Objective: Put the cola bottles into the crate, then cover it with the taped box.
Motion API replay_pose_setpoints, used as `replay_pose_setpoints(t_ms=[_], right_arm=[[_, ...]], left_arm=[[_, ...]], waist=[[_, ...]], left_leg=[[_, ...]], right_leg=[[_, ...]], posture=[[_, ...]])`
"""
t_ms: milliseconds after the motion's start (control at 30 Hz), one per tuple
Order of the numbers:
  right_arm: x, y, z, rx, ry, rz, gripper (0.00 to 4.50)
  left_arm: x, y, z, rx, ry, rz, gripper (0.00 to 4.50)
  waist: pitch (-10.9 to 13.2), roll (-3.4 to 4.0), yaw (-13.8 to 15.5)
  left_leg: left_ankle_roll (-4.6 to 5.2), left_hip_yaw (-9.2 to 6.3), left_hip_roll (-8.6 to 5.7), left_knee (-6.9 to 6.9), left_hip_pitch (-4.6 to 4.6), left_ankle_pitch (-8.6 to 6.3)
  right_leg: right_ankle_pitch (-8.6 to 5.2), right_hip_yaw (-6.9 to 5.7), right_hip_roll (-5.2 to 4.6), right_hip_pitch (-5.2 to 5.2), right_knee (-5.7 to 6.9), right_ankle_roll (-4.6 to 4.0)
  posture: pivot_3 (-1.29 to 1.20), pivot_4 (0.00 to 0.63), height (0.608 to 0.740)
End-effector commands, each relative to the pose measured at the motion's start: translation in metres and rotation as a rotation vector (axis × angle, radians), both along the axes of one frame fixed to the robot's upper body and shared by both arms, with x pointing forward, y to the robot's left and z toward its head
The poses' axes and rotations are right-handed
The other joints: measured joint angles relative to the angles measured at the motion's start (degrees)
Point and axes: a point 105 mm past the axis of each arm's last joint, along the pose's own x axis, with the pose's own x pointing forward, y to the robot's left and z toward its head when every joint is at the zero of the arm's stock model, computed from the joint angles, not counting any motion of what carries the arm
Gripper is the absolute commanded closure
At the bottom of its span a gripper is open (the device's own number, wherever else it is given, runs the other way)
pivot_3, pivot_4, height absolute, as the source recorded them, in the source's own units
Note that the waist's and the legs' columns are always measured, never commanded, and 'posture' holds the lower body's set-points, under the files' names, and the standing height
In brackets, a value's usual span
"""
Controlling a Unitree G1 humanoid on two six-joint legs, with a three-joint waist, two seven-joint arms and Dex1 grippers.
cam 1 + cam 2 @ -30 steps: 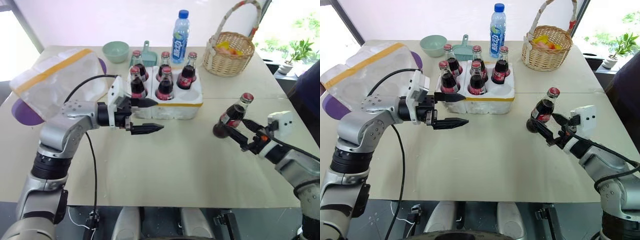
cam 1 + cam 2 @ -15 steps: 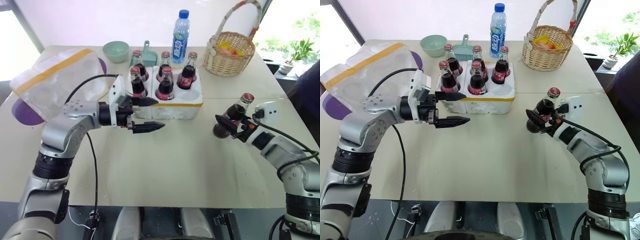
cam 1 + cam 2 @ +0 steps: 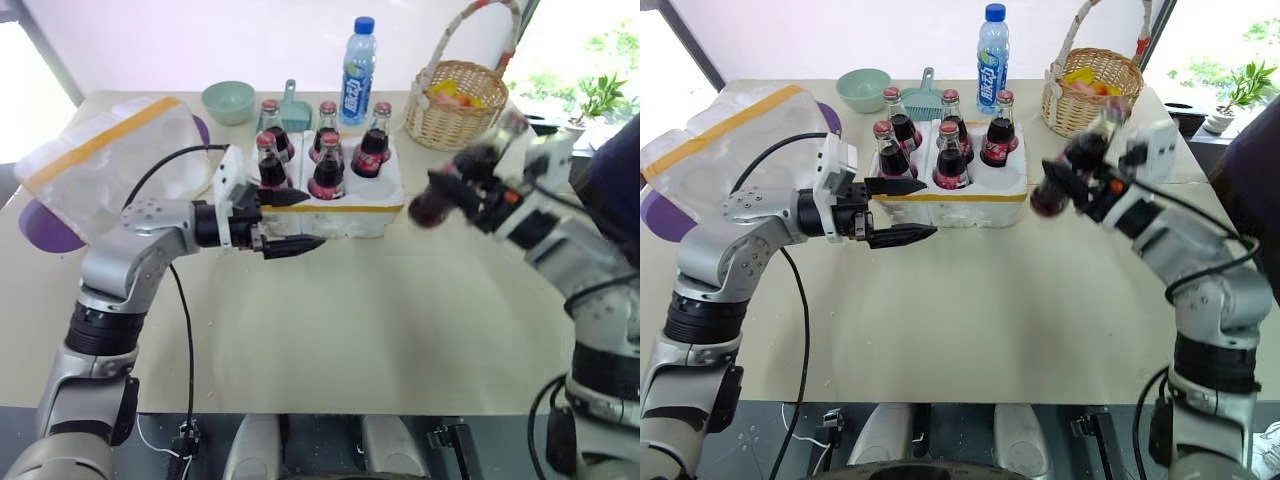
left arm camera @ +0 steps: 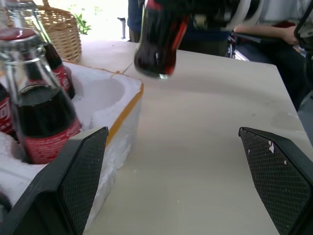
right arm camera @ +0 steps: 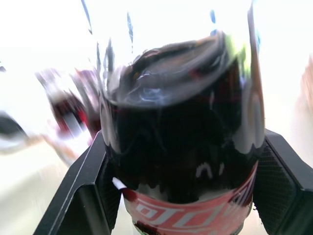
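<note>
The crate [image 3: 370, 222], a low white foam tray with a yellow band, stands mid-table with several cola bottles [image 3: 328, 170] upright in its wells; its front right well [image 4: 100, 93] is empty. My right gripper [image 3: 455, 190] is shut on one more cola bottle [image 3: 1065, 175], holding it tilted in the air just right of the crate. Both fingers [image 5: 88, 196] clamp the bottle around its red label [image 5: 186, 213]. My left gripper [image 3: 312, 220] is open and level at the crate's front left, holding nothing. The taped box [image 3: 110, 160] lies tilted at the far left.
Behind the crate stand a blue-capped water bottle [image 3: 355, 70], a green bowl [image 3: 227, 100] and a teal dustpan [image 3: 292, 105]. A wicker basket [image 3: 460, 100] sits back right. A purple object [image 3: 45, 225] lies under the taped box. A person [image 3: 615, 170] is at the right edge.
My right gripper closed on the cola bottle, then lifted it off the table, up and left toward the crate. The left arm stayed where it was.
</note>
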Motion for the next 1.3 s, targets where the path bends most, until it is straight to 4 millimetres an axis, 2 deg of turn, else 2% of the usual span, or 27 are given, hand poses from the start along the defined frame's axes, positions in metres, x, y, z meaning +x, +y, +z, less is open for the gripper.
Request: replay_pose_setpoints(t_ms=[33,100,200,367,533,700,767,800,833,867,967,1000,1100,1167,1300], right_arm=[[0.004,0.019,0.033,-0.017,-0.109,0.071,1.68],[0.015,0.03,0.038,-0.036,-0.119,0.094,1.68],[0.033,0.042,0.033,-0.05,-0.097,0.118,1.68],[0.048,0.059,0.006,-0.113,-0.046,0.166,1.68],[0.065,0.06,-0.02,-0.19,0.02,0.137,1.68],[0.073,0.064,-0.043,-0.287,0.089,0.143,1.68],[0.078,0.064,-0.054,-0.309,0.136,0.138,0.63],[0.079,0.064,-0.056,-0.317,0.146,0.136,0.28],[0.08,0.064,-0.059,-0.327,0.157,0.139,0.06],[0.077,0.065,-0.059,-0.34,0.155,0.157,0.06],[0.066,0.066,-0.05,-0.35,0.136,0.218,0.06],[0.059,0.062,-0.04,-0.342,0.118,0.245,0.06],[0.037,0.045,-0.006,-0.335,0.059,0.308,0.06],[0.026,0.036,0.009,-0.339,0.042,0.335,0.06],[-0.006,0.006,0.043,-0.383,0.024,0.386,0.06]], left_arm=[[-0.001,0.007,0.011,-0.014,-0.059,0.027,0.0],[0.0,0.01,0.012,-0.019,-0.065,0.043,0.0],[0.001,0.012,0.014,-0.024,-0.075,0.063,0.0],[0.0,0.017,0.015,-0.033,-0.086,0.096,0.0],[0.0,0.024,0.015,-0.033,-0.09,0.132,0.0],[0.002,0.032,0.017,-0.028,-0.097,0.17,0.0],[0.004,0.037,0.019,-0.023,-0.101,0.192,0.0],[0.005,0.039,0.019,-0.021,-0.103,0.2,0.0],[0.005,0.043,0.021,-0.014,-0.105,0.212,0.0],[0.005,0.05,0.022,-0.002,-0.107,0.228,0.0],[0.0,0.069,0.026,0.039,-0.112,0.271,0.0],[-0.002,0.079,0.03,0.053,-0.116,0.297,0.0],[-0.015,0.118,0.045,0.107,-0.117,0.384,0.0],[-0.023,0.136,0.053,0.137,-0.112,0.421,0.0],[-0.052,0.197,0.066,0.292,-0.059,0.56,0.0]], waist=[[0.0,0.0,0.02],[0.0,0.0,-0.08],[0.0,0.0,-0.01],[0.0,-0.01,0.1],[0.0,-0.01,0.07],[0.0,-0.01,0.02],[0.0,-0.01,-0.1],[0.0,-0.01,-0.12],[0.0,-0.01,-0.11],[0.0,-0.02,-0.13],[0.0,-0.01,-0.34],[0.0,-0.01,-0.28],[0.03,0.01,-0.14],[0.06,0.01,-0.08],[0.06,0.01,-0.08]], left_leg=[[0.0,-0.01,0.0,0.0,-0.02,0.0],[0.0,0.07,0.0,0.0,-0.02,0.0],[0.0,0.1,0.0,0.0,-0.02,0.0],[0.0,0.1,-0.01,0.01,-0.26,0.0],[0.0,0.09,-0.01,0.09,-0.67,0.01],[-0.03,0.12,-0.01,0.1,-0.87,0.03],[-0.03,0.12,-0.01,0.11,-0.86,0.03],[-0.03,0.13,-0.01,0.12,-0.86,0.03],[-0.03,0.14,-0.01,0.13,-0.85,0.03],[-0.03,0.13,-0.01,0.13,-0.83,0.03],[-0.03,0.14,0.01,0.13,-0.83,0.03],[-0.03,0.12,0.02,0.12,-0.84,0.03],[-0.03,0.13,0.02,0.08,-0.91,0.03],[-0.03,0.15,0.02,0.06,-0.95,0.03],[-0.02,0.21,0.04,0.05,-0.91,0.03]], right_leg=[[0.0,-0.01,0.0,-0.02,-0.01,0.0],[0.0,0.01,-0.03,-0.03,-0.01,0.0],[0.01,0.02,-0.03,-0.04,0.0,0.0],[0.01,0.01,-0.08,-0.24,-0.02,0.0],[0.02,0.0,-0.08,-0.69,0.15,0.01],[0.02,0.02,-0.07,-0.99,0.29,0.0],[0.03,0.02,-0.07,-0.99,0.29,0.0],[0.04,0.02,-0.07,-0.98,0.29,-0.01],[0.05,0.02,-0.07,-0.98,0.29,-0.03],[0.06,0.02,-0.07,-0.96,0.3,-0.04],[0.07,0.02,-0.04,-0.98,0.3,-0.06],[0.07,0.01,-0.03,-0.98,0.3,-0.06],[0.07,0.01,-0.05,-1.07,0.28,-0.07],[0.06,0.01,-0.07,-1.12,0.24,-0.07],[0.05,0.0,-0.08,-1.08,0.19,-0.09]], posture=[[0.0,0.15,0.74],[0.0,0.15,0.74],[0.0,0.15,0.74],[0.0,0.15,0.74],[0.0,0.15,0.74],[0.0,0.15,0.74],[0.0,0.15,0.74],[0.0,0.15,0.74],[0.0,0.15,0.74],[0.0,0.15,0.74],[0.0,0.15,0.74],[0.0,0.15,0.74],[0.0,0.15,0.74],[0.0,0.15,0.74],[0.0,0.15,0.74]])
